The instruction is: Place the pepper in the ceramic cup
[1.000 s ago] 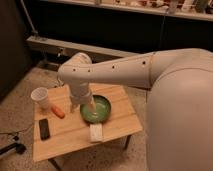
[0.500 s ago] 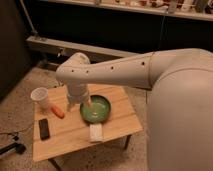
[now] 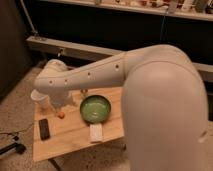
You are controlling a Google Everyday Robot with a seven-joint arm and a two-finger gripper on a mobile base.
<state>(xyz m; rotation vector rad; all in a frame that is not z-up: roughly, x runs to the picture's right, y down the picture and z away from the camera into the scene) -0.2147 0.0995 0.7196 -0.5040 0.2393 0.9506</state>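
Where the large white arm (image 3: pixel 100 75) ends over the left part of the wooden table (image 3: pixel 70 145), the gripper (image 3: pixel 62 105) hangs pointing down, well above the tabletop. It sits between the white cup (image 3: pixel 39 99) on its left and the green bowl (image 3: pixel 96 110) on its right. The gripper is partly open and has hold of nothing.

The pepper (image 3: pixel 61 115) shows only as a small orange patch directly under the gripper, on the table surface; contact between the two cannot be confirmed. It is outside the cup, just right of and nearer than it. The cup stands upright at the far left corner, partly hidden by the arm.

A flat black device (image 3: pixel 44 128) lies near the left edge, nearer than the cup. A small white flat object (image 3: pixel 95 133) lies just nearer than the bowl.
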